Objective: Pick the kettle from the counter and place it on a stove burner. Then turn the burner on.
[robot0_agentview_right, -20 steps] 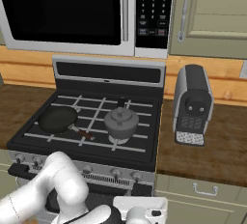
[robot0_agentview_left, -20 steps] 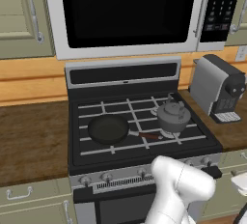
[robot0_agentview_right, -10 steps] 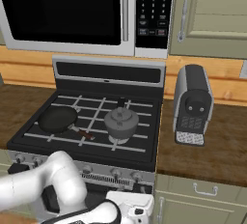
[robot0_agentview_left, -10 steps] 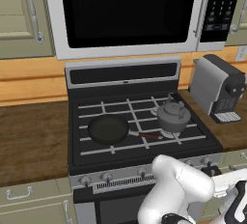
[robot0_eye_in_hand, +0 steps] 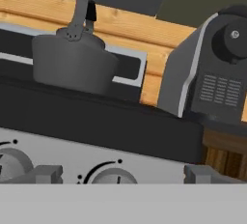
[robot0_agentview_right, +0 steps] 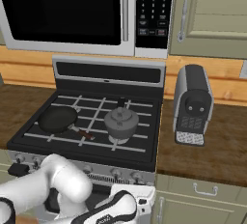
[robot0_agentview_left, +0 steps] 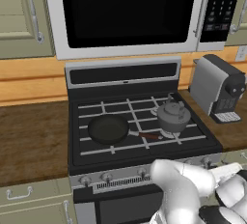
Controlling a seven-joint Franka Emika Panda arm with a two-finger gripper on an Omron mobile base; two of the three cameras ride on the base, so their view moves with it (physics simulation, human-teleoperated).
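The dull-grey kettle (robot0_agentview_left: 172, 117) (robot0_agentview_right: 121, 122) stands upright on the stove's front right burner (robot0_agentview_right: 120, 140), whose silver disc peeks out under it. In the hand view the kettle (robot0_eye_in_hand: 72, 63) rises beyond the stove's front edge, up and to the left. My gripper (robot0_eye_in_hand: 123, 175) is open and holds nothing. It is low in front of the stove's control panel, facing a knob (robot0_eye_in_hand: 113, 175). The dark wood counter (robot0_agentview_left: 29, 136) (robot0_agentview_right: 212, 150) flanks the stove on both sides.
A black frying pan (robot0_agentview_left: 108, 128) (robot0_agentview_right: 58, 119) lies on the front left burner, its handle pointing towards the kettle. A grey coffee machine (robot0_agentview_left: 217, 90) (robot0_agentview_right: 193, 103) (robot0_eye_in_hand: 217, 73) stands on the right counter. A microwave (robot0_agentview_left: 125, 10) hangs above. A row of knobs (robot0_agentview_right: 116, 173) lines the stove front.
My arm has folded lower in front of the stove and the hand has come in to the left and up in the left base view. Kettle and pan have not moved.
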